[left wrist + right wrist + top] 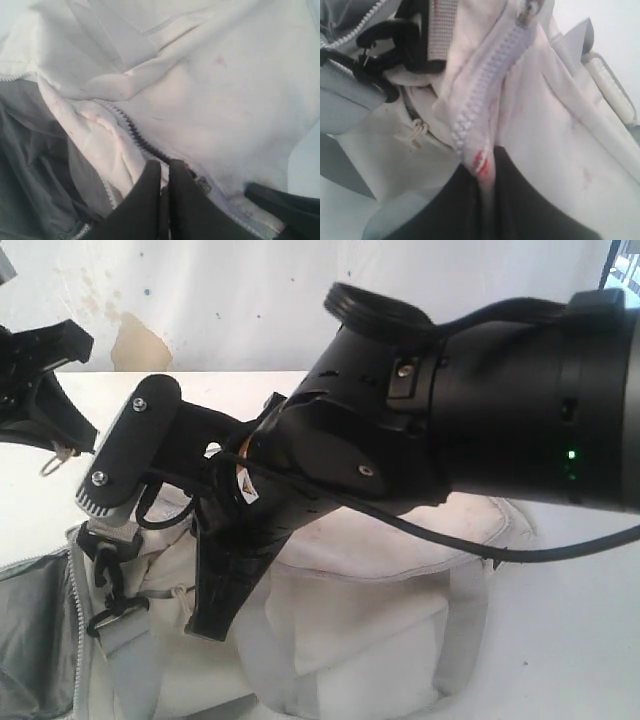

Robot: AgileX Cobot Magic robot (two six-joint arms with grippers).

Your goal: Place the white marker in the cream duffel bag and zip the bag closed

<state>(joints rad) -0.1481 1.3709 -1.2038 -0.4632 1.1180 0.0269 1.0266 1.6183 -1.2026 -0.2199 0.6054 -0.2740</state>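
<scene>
— Where is the cream duffel bag (380,580) sitting?
— It is lying on the white table (570,640), gaping at its left end and showing the dark grey lining (35,165).
— What is your right gripper (482,164) doing?
— It is pinching a fold of cream fabric at the end of the zipper (485,85), jaws nearly together. Bright red marks are showing there.
— And the left gripper (163,168)?
— It is pressing its jaws together beside the zipper teeth. Whether fabric is caught, I cannot tell.
— The white marker?
— I cannot tell where it is.
</scene>
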